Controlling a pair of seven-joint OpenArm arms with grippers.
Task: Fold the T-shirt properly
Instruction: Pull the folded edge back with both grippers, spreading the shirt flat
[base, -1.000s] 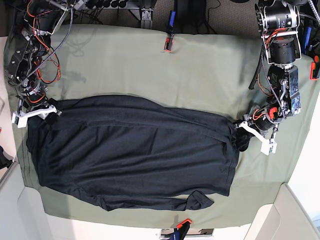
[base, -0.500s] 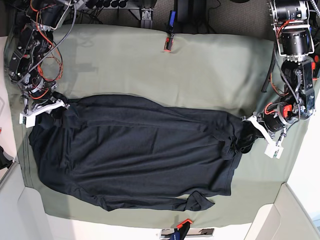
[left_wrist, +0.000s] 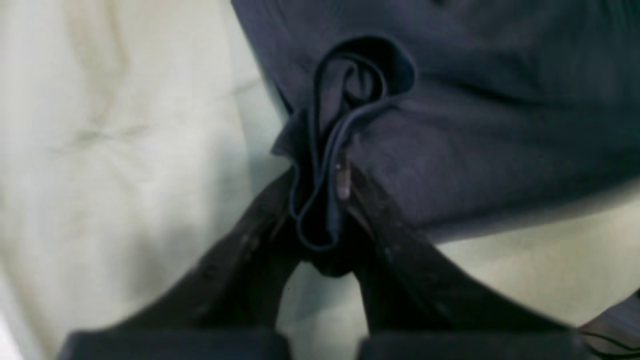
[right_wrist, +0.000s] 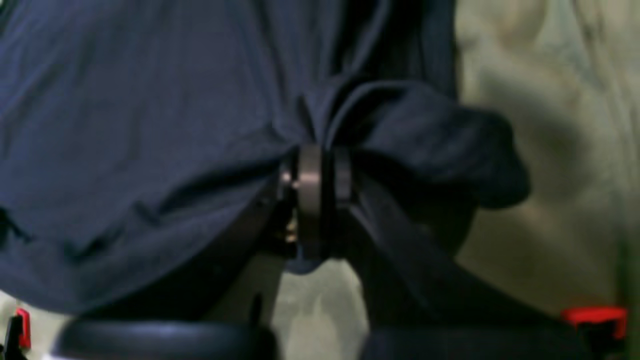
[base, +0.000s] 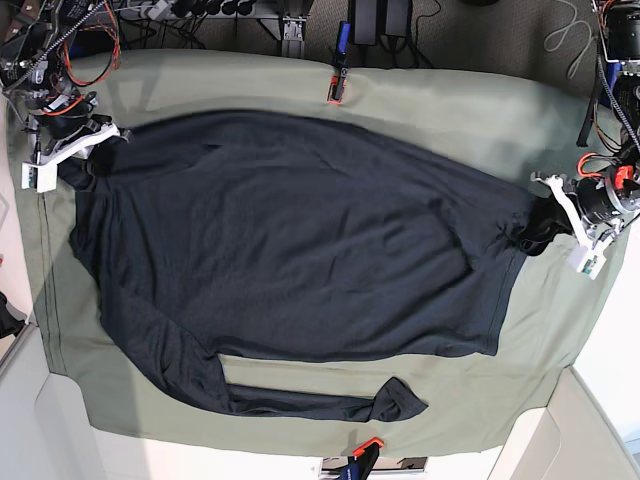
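Left end effector (left_wrist: 320, 200) and right end effector (right_wrist: 315, 200) each pinch bunched T-shirt (base: 300, 250) fabric, seemingly raised off the worktop (base: 430, 110).

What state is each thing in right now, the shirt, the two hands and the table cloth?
T-shirt: spread out, pinched at two corners, one sleeve lying along its near edge.
Left hand: shut on a bunched shirt edge.
Right hand: shut on gathered shirt fabric.
Table cloth: covers the table, lightly wrinkled, clipped at the far edge.
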